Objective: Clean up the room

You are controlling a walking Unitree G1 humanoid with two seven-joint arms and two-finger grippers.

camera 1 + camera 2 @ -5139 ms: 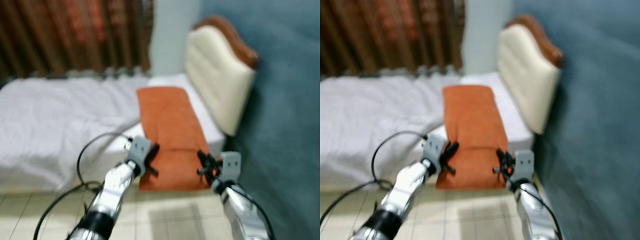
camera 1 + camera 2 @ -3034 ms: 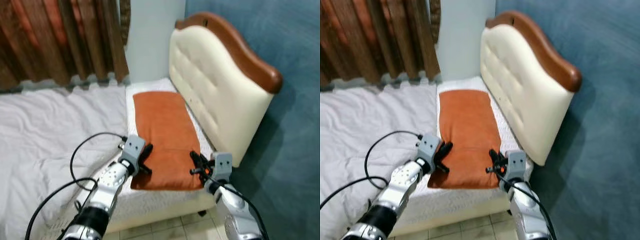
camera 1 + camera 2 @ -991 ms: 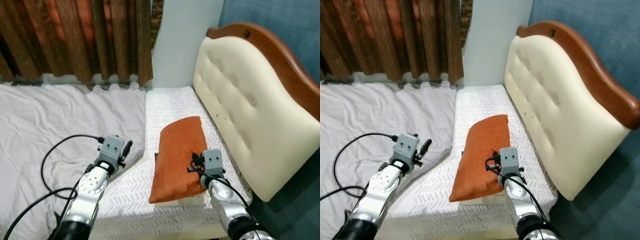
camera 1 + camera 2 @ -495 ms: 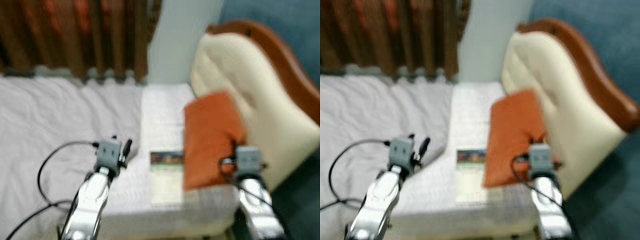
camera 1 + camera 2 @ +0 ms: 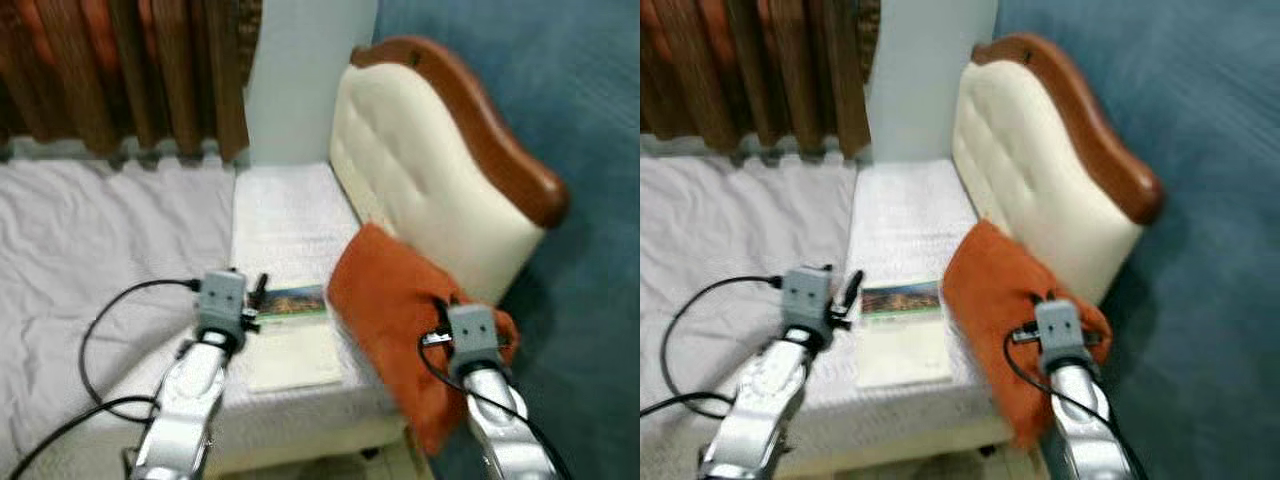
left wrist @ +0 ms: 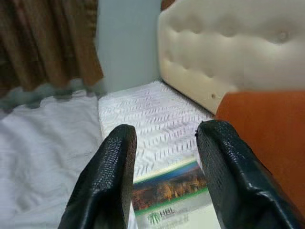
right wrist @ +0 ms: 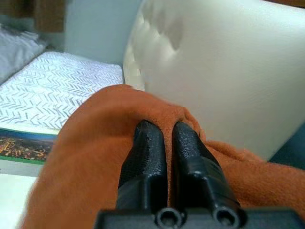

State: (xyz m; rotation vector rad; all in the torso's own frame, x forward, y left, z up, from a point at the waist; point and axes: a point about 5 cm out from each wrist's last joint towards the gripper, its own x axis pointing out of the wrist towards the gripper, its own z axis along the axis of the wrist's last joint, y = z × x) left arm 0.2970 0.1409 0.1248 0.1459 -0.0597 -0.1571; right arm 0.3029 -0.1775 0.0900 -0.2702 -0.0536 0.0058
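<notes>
While the right end effector pinches a fold of the orange pillow with fingers pressed together, that pillow hangs half off the bed's near corner, against the headboard. The bite looks thin, so the fabric could slip free and the pillow could drop to the floor. Its arm reaches forward, raised. The left end effector, fingers spread and empty, hovers low over a booklet on the patterned mattress. Curtains hang beyond.
</notes>
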